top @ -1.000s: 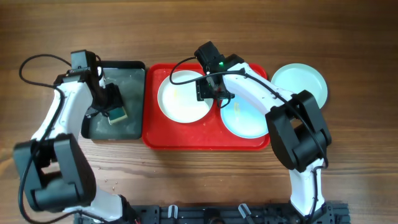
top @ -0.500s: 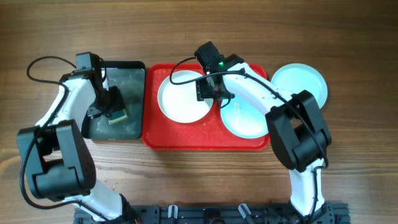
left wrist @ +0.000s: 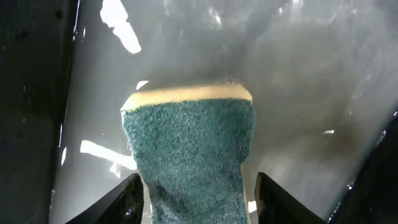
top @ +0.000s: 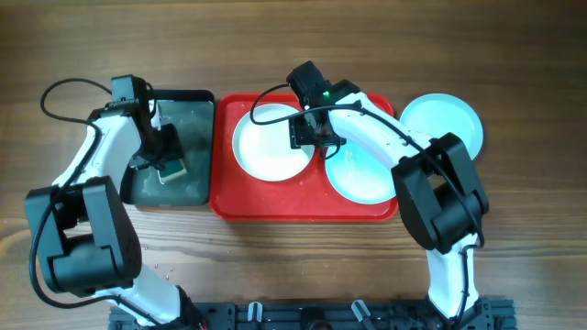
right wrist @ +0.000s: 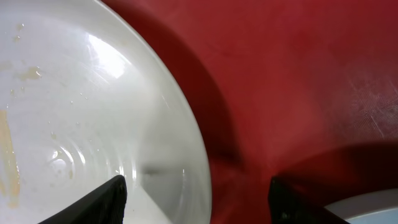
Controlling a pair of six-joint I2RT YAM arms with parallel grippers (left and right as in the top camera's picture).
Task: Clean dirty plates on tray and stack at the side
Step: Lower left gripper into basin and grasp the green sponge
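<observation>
Against one second ago: the left arm's elbow and lower link have swung inward toward the black tray (top: pixel 194 117). Its cable loop has shifted with them. The sponge (left wrist: pixel 186 143) lies in the same spot. The right arm and all three plates are unchanged.

Left arm: reaches across the black tray with the wrist pointing down. The left gripper (left wrist: pixel 197 179) straddles the sponge, green scouring face up, on the tray's wet, glossy floor. One finger is against the sponge and a thin gap shows at the other, so I cannot tell whether it is clamped.

Right arm: stretched over the red tray (top: pixel 303 203). The right gripper (right wrist: pixel 196 183) has its fingers spread wide across the smeared white plate's (top: pixel 266 151) right rim, not pinching it.

White plate sits left on the red tray, a turquoise plate (top: pixel 362 179) right of it. The second turquoise plate (top: pixel 445 119) is on the table (top: pixel 275 46) just beside the tray's right end.
</observation>
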